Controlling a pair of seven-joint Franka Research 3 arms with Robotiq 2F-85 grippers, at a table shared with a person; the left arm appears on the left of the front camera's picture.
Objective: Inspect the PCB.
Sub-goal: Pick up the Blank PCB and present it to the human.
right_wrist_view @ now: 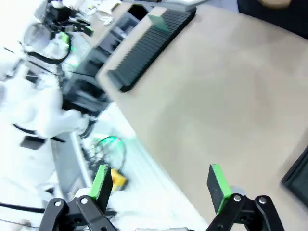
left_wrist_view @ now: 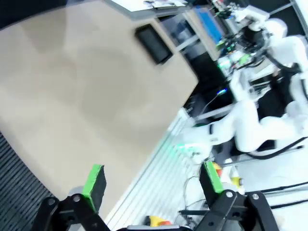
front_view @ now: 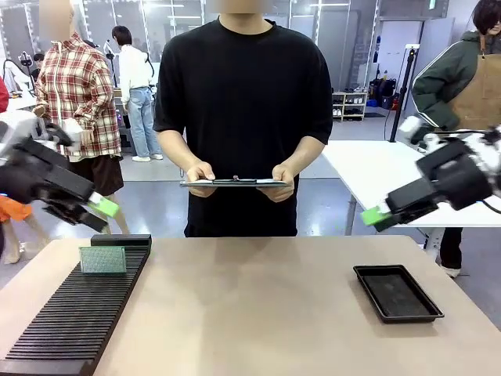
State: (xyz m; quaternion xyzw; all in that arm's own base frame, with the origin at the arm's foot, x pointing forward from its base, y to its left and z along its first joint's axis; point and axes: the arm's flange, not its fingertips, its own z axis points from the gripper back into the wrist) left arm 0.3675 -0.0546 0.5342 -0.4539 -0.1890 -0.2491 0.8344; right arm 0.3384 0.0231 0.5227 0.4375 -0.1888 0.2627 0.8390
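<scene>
The green PCB (front_view: 102,260) stands upright on edge in the far end of the black slotted rack (front_view: 70,321) at the table's left; it also appears as a small green board (right_wrist_view: 157,20) in the rack (right_wrist_view: 149,45) in the right wrist view. My left gripper (front_view: 100,213) hovers open above and just left of the rack, with nothing between its green pads (left_wrist_view: 94,181). My right gripper (front_view: 374,218) hangs open in the air above the black tray (front_view: 397,292), its pads (right_wrist_view: 217,185) wide apart. A person across the table holds a clipboard (front_view: 233,182) in both hands.
The tan table (front_view: 250,305) has a wide bare middle between rack and tray. The tray (left_wrist_view: 153,44) lies near the table's far corner in the left wrist view. Other people and a white table (front_view: 376,168) stand behind.
</scene>
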